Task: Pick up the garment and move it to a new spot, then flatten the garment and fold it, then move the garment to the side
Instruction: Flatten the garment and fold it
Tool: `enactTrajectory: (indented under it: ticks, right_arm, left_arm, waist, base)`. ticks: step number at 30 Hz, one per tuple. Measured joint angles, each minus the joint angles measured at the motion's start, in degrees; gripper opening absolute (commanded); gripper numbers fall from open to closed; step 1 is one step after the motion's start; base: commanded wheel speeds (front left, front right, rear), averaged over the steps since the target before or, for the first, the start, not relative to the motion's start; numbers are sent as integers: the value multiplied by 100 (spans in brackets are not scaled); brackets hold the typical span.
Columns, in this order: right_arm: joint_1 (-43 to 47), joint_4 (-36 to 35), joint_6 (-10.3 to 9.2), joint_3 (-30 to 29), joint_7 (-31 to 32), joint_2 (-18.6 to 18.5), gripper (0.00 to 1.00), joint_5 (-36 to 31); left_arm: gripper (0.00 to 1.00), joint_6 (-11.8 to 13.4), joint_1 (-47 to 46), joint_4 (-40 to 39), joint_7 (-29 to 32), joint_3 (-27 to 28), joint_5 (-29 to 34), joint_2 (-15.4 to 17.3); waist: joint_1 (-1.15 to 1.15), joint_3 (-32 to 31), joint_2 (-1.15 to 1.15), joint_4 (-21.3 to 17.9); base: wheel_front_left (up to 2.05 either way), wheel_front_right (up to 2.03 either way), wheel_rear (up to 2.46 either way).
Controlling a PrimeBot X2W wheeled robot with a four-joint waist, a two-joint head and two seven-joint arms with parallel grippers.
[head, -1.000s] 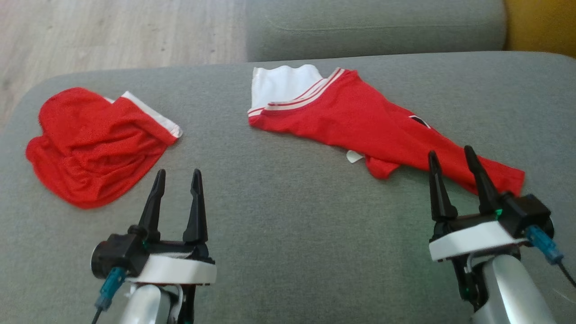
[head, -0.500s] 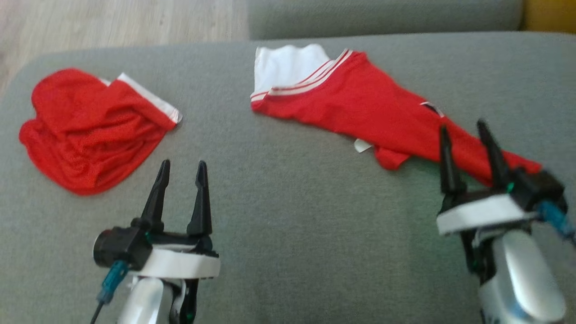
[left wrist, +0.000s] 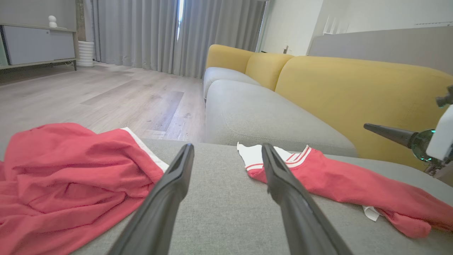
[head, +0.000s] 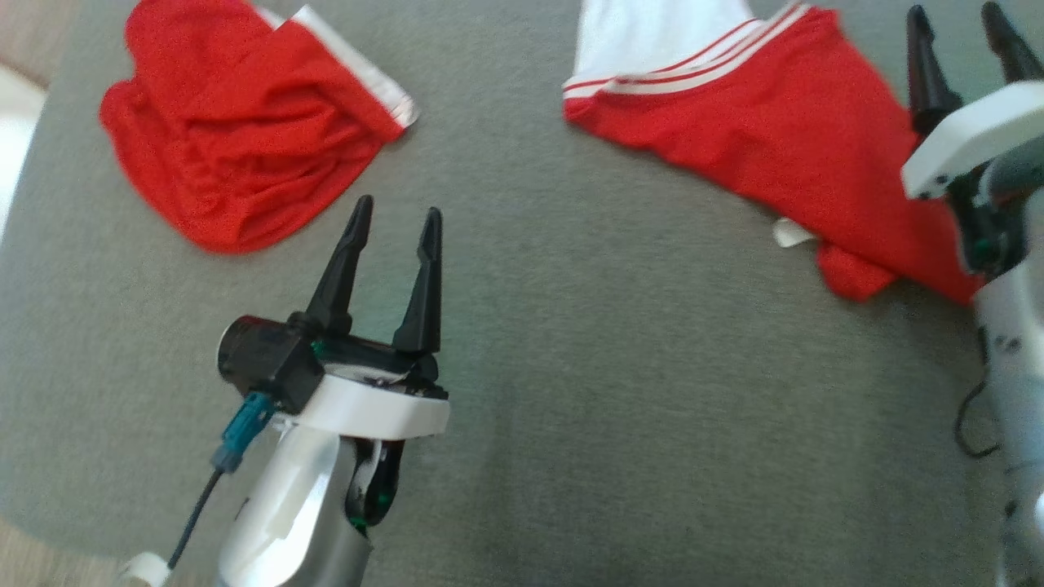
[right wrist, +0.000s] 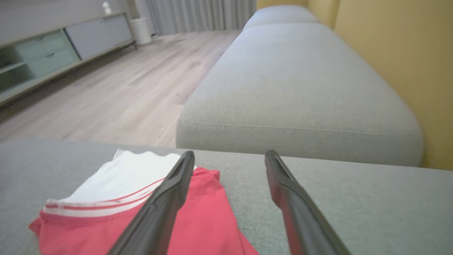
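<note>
Left hand (head: 398,206), right hand (head: 954,10) (over garment (head: 775,139)) gape empty; wrist views reveal yellow backrest (left wrist: 354,92)

Shirt (head: 758,139) top cut by head view's upper edge; its right end hidden behind right gripper (head: 954,10) and arm (head: 1011,342). Shorts (left wrist: 63,177) run off left wrist view's left and bottom edges.

A: Look at your left gripper (head: 398,205): two long black tapered fingers (head: 420,285), a white collar (head: 367,408), a silver forearm (head: 281,514).
B: You also have a black camera block (head: 261,363) with a teal plug (head: 243,428) and dark cable (head: 196,514). Your right gripper (head: 954,8) matches in colours.
</note>
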Motion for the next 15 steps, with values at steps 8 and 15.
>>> enactTrajectory:
  ticks: [8,15]
  right_arm:
    - [-1073,1566,0,393,779,-582,100,619]
    - [-1617,2119,0,789,911,-933,100,896]
  left_arm:
    - [100,197,-355,47,0,-425,-233,-11]
    - [100,265,-461,32,0,-636,-370,-23]
  waist:
    - [0,520,0,660]
    - [0,834,0,979]
  base:
    - [0,0,0]
    - [0,0,0]
